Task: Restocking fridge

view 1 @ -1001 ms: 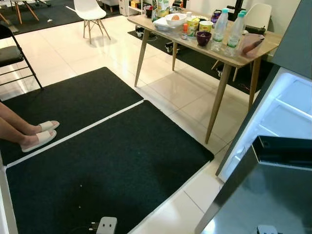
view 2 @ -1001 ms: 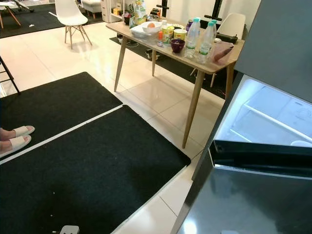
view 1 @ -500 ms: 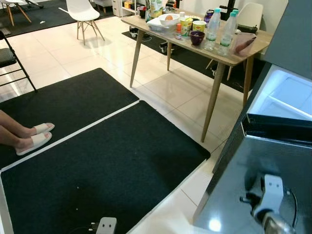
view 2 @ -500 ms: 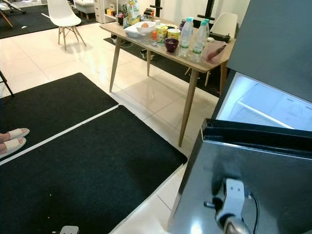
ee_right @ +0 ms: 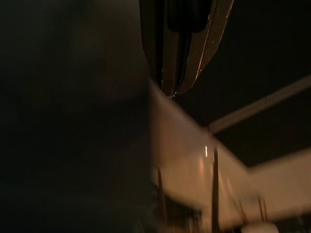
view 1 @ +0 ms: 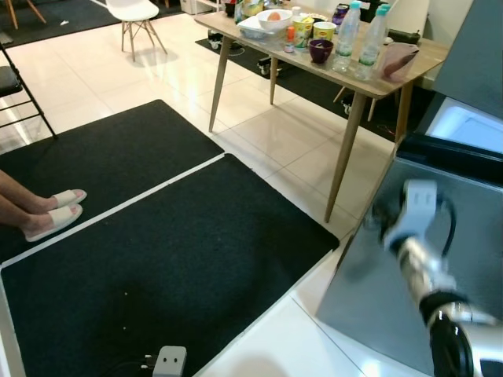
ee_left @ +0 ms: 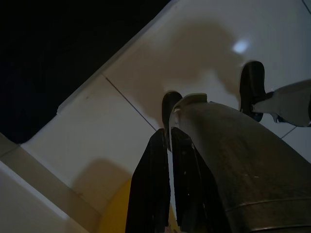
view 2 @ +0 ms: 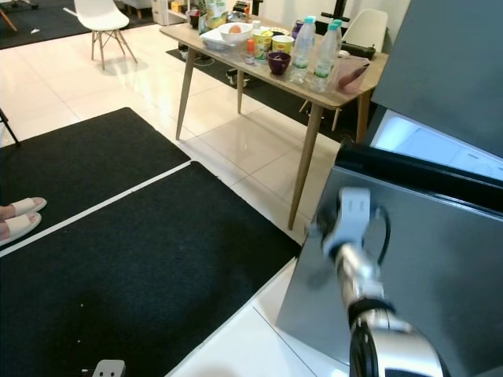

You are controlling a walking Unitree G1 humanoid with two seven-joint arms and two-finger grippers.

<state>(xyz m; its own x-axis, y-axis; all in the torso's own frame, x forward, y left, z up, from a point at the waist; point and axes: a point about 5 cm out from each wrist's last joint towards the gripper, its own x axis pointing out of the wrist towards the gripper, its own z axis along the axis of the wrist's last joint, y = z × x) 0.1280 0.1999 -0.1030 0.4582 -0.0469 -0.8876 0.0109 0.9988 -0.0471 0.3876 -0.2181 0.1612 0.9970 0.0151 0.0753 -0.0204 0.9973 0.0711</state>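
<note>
The grey fridge door [view 1: 464,236] stands at the right, swung most of the way across the lit fridge interior [view 1: 468,126]. My right arm [view 1: 416,243] reaches up against the door's outer face, its white wrist mount near the door's upper edge. In the right wrist view the right gripper [ee_right: 177,43] is shut and holds nothing. The left gripper [ee_left: 163,194] hangs shut over the white floor tiles. A wooden table [view 1: 393,82] left of the fridge carries two water bottles [view 1: 346,47], a purple bowl [view 1: 320,51], a white bowl [view 1: 273,20] and cups.
Two black mats [view 1: 173,259] cover the floor in front of me. A person's feet in white slippers [view 1: 51,212] rest at the left. My left arm's white wrist mount shows at the bottom of the head view. A white chair [view 1: 137,12] and a black folding chair [view 1: 16,82] stand farther off.
My right arm has risen into view against the fridge door. The door has swung further across, hiding most of the lit interior. The camera has shifted slightly.
</note>
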